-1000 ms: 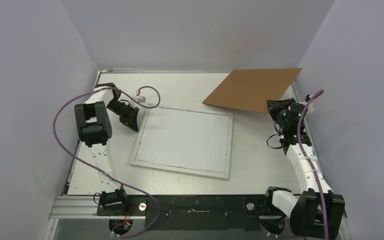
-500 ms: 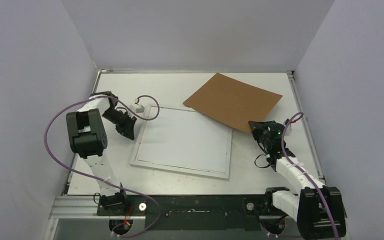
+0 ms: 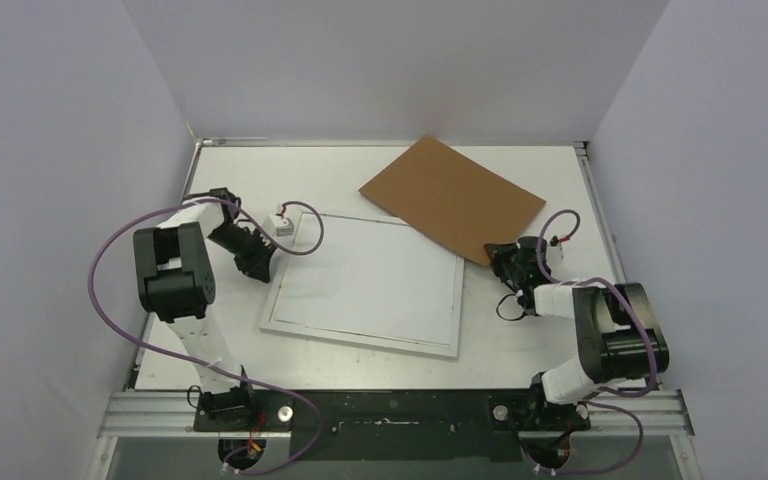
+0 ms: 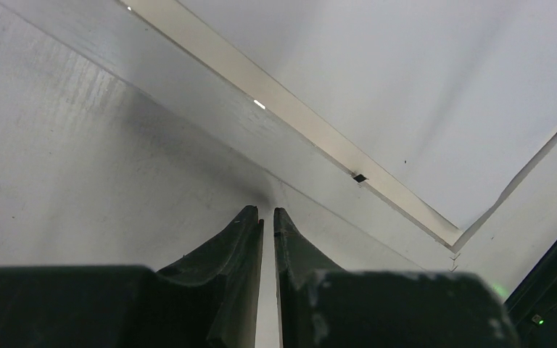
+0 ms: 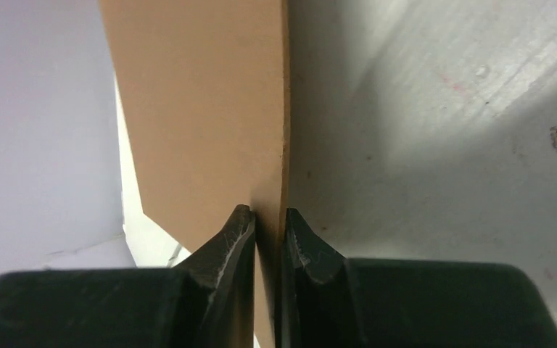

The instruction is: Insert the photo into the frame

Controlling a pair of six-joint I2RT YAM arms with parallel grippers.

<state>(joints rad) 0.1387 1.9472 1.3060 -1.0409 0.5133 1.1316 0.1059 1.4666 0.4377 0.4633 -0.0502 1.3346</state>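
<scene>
Frame [image 3: 364, 283] flat — cardboard [image 3: 450, 197] pinched.

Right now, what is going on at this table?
The right gripper is closed on a corner of the brown cardboard sheet, which slants over the far right corner of the white frame. The frame lies flat on the table. The left gripper, closed and empty, sits low by the frame's left edge. No printed picture shows.
</scene>
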